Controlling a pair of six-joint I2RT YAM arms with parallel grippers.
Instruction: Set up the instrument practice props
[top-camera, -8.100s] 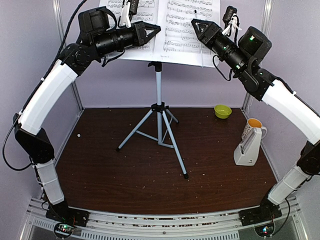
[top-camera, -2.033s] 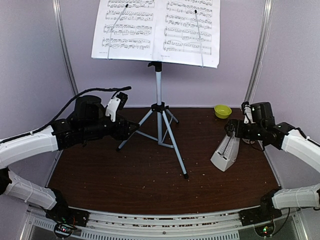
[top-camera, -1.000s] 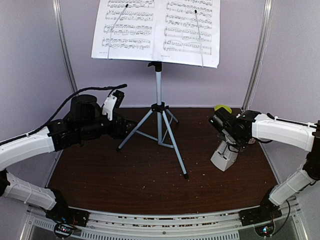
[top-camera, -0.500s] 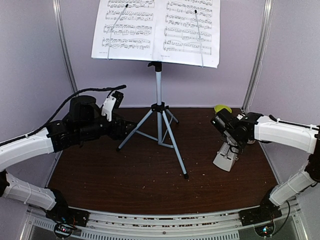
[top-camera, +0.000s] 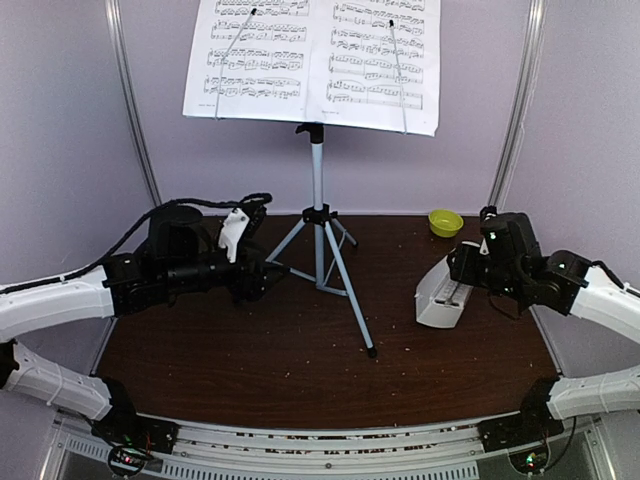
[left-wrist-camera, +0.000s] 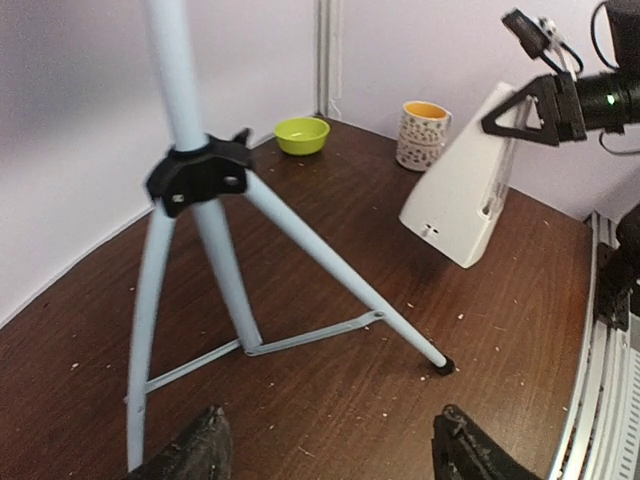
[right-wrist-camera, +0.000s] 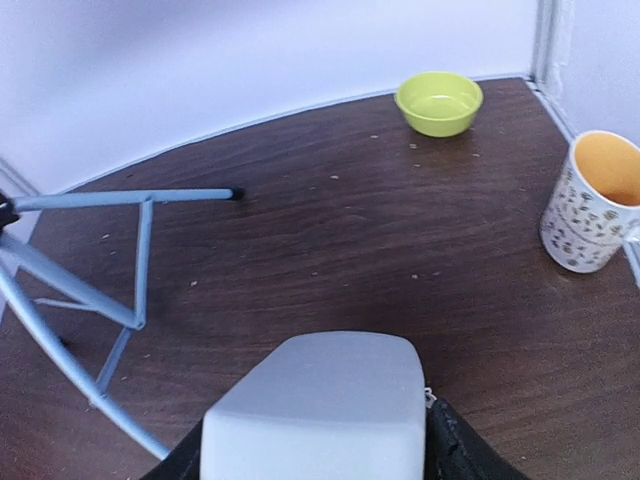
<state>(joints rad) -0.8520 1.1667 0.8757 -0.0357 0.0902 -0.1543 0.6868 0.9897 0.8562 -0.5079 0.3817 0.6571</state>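
The silver tripod music stand (top-camera: 317, 180) rises at mid-table, with two sheet-music pages (top-camera: 255, 55) (top-camera: 380, 60) side by side on its desk. My right gripper (top-camera: 463, 270) is shut on the white metronome (top-camera: 440, 297), gripping its narrow end. The metronome is held tilted off the table, base pointing left toward the tripod. In the right wrist view its flat end (right-wrist-camera: 315, 410) fills the space between my right gripper's (right-wrist-camera: 318, 458) fingers. My left gripper (top-camera: 268, 275) hovers open and empty, low beside the tripod's left leg (left-wrist-camera: 150, 290). In the left wrist view the left gripper (left-wrist-camera: 330, 455) holds nothing.
A yellow-green bowl (top-camera: 445, 222) sits at the back right, and a white mug with an orange inside (right-wrist-camera: 600, 205) stands near the right wall. The tripod's front foot (top-camera: 372, 352) reaches toward the near edge. Light crumbs dot the dark table (top-camera: 300, 370).
My right gripper has closed on the metronome, lifted it and tilted its base leftward. My left gripper has moved much lower, beside the tripod.
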